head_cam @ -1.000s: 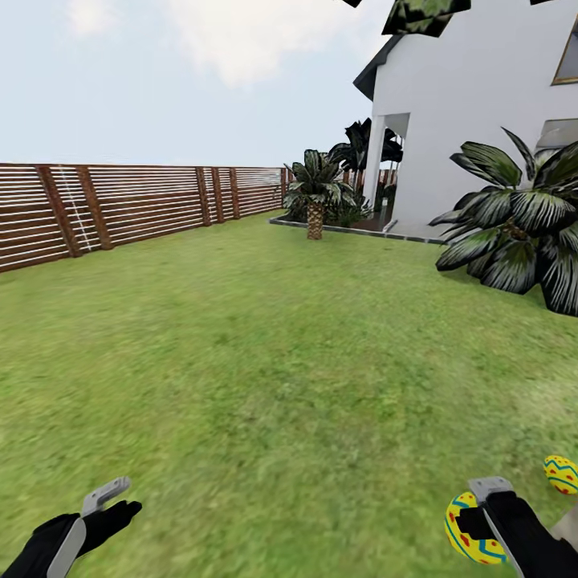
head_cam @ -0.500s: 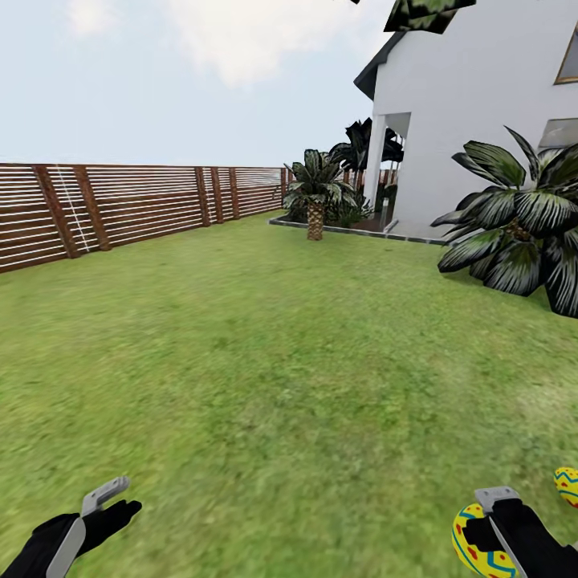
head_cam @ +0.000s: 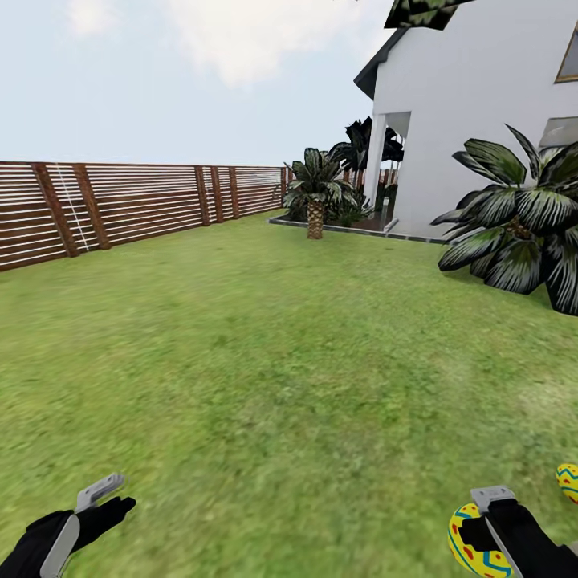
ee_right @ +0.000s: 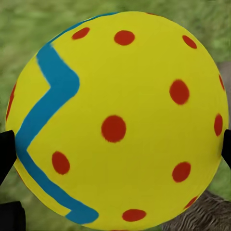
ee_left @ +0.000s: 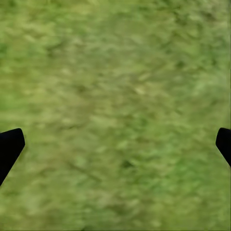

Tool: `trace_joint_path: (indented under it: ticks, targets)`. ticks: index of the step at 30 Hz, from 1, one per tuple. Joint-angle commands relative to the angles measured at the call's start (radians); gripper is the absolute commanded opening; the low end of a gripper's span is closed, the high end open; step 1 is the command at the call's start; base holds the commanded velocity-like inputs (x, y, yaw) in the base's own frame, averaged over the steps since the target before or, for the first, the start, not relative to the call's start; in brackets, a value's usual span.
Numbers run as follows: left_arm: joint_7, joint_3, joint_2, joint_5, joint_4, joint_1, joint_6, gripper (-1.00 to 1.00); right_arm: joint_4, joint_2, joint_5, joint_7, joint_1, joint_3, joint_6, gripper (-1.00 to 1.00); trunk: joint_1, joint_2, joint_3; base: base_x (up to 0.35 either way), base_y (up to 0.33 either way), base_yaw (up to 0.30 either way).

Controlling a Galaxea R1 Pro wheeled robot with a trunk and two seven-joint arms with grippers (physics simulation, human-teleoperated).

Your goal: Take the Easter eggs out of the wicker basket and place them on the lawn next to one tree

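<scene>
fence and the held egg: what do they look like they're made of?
Fence: looks like wood, brown horizontal slats on darker posts, matte. Held egg in the right gripper: smooth, painted-looking shell, yellow with red dots and a blue zigzag; actual material can't be told.

I had the lawn (head_cam: 265,361) stretching ahead of me, fence (head_cam: 120,205) along its far left edge, house (head_cam: 474,104) at far right. Small palm (head_cam: 315,193) stood at the house's near corner, bigger palm bush (head_cam: 522,221) closer in on the right. Left gripper (head_cam: 100,502) sat low left over grass (nothing between its fingers), right gripper (head_cam: 490,522) low right with an egg (ee_right: 118,120) between its fingers. Second egg (head_cam: 568,482) lay on the grass just right of it.
</scene>
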Motion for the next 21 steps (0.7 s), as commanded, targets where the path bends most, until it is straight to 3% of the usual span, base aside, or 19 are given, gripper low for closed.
trace_joint_path:
  ticks: [1,21]
  targets:
    - [-0.004,0.004,0.004,0.001,-0.015,0.0,0.003,1.0,-0.001,0.002,0.013,0.01,0.0,-0.003,0.003,-1.0,0.004,-0.008,-0.004,0.0,0.0,0.0]
    - [-0.002,0.004,-0.001,0.001,-0.047,0.0,0.0,1.0,-0.001,0.002,0.013,0.01,0.0,-0.003,0.004,-1.0,0.081,-0.148,-0.067,0.0,0.0,0.0]
